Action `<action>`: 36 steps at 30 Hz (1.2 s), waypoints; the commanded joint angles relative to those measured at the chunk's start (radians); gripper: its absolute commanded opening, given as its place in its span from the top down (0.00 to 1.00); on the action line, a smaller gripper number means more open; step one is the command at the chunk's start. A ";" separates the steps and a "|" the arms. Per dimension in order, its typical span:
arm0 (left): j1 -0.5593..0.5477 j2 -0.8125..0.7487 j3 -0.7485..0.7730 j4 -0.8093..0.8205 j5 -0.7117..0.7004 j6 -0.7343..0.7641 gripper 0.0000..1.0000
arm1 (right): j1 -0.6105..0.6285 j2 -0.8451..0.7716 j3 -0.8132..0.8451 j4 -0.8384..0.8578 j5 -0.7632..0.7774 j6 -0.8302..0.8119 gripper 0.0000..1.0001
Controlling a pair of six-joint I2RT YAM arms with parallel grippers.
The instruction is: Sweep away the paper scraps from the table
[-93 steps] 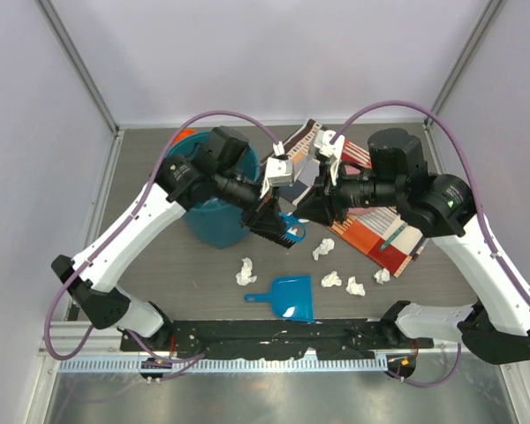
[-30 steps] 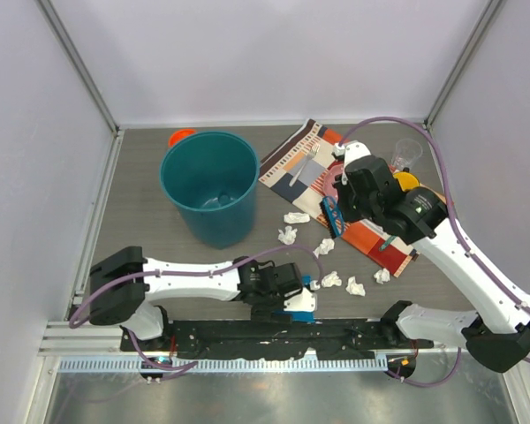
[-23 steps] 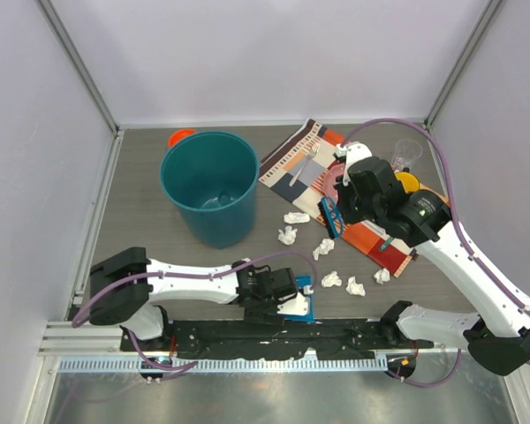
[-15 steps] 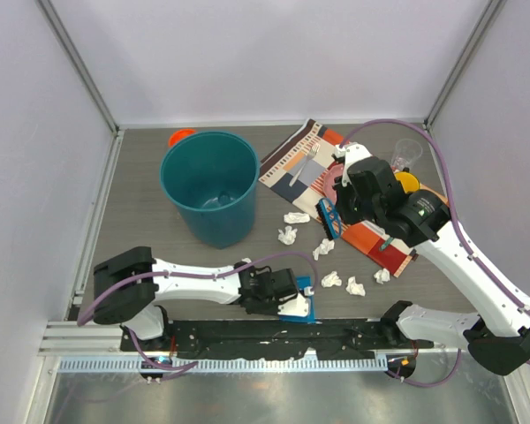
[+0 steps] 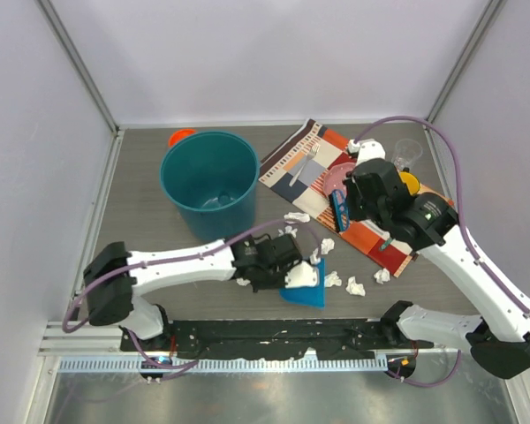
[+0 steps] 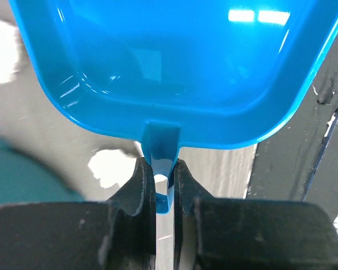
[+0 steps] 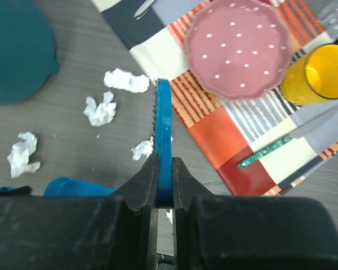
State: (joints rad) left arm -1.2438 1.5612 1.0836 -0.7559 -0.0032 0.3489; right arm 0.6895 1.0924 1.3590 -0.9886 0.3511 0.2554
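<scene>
Paper scraps (image 5: 327,246) between dustpan (image 5: 307,291) in left gripper (image 6: 163,180), brush (image 5: 338,208) in right gripper (image 7: 164,169)

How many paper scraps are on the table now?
7 paper scraps: two right of the bin, one mid-table, three right of the dustpan, one left of it. Others may be hidden.

1. Bare table (image 5: 137,212) lay open left of the teal bin (image 5: 210,181).
2. The placemat (image 5: 287,163), bowl (image 7: 236,48) and yellow cup (image 7: 318,76) crowded the right rear.
3. Paper scraps (image 5: 355,286) and the blue dustpan (image 5: 307,290) cluttered the middle.
</scene>
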 commanded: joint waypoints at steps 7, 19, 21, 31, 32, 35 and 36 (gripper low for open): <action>0.133 -0.273 0.367 -0.402 -0.161 0.044 1.00 | -0.005 -0.091 -0.004 0.004 0.152 0.133 0.99; 0.340 -0.380 0.647 -0.488 -0.279 0.019 1.00 | 0.106 -0.152 -0.469 0.740 -0.413 0.553 0.99; 0.363 -0.397 0.644 -0.484 -0.296 0.015 1.00 | 0.256 -0.068 -0.440 0.755 -0.272 0.550 0.99; 0.395 -0.415 0.619 -0.479 -0.291 0.016 1.00 | 0.441 0.323 -0.316 0.756 -0.250 0.539 0.99; 0.396 -0.415 0.619 -0.477 -0.290 0.016 1.00 | 0.440 0.336 -0.313 0.740 -0.200 0.527 0.99; 0.397 -0.415 0.608 -0.479 -0.264 0.019 1.00 | 0.438 0.363 -0.307 0.699 -0.129 0.506 0.99; 0.397 -0.415 0.590 -0.480 -0.253 0.022 1.00 | 0.424 0.371 -0.305 0.665 -0.121 0.499 0.99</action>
State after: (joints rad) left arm -0.8528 1.1599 1.6978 -1.2400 -0.2783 0.3729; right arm 1.1320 1.4601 0.9974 -0.2756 0.1123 0.7753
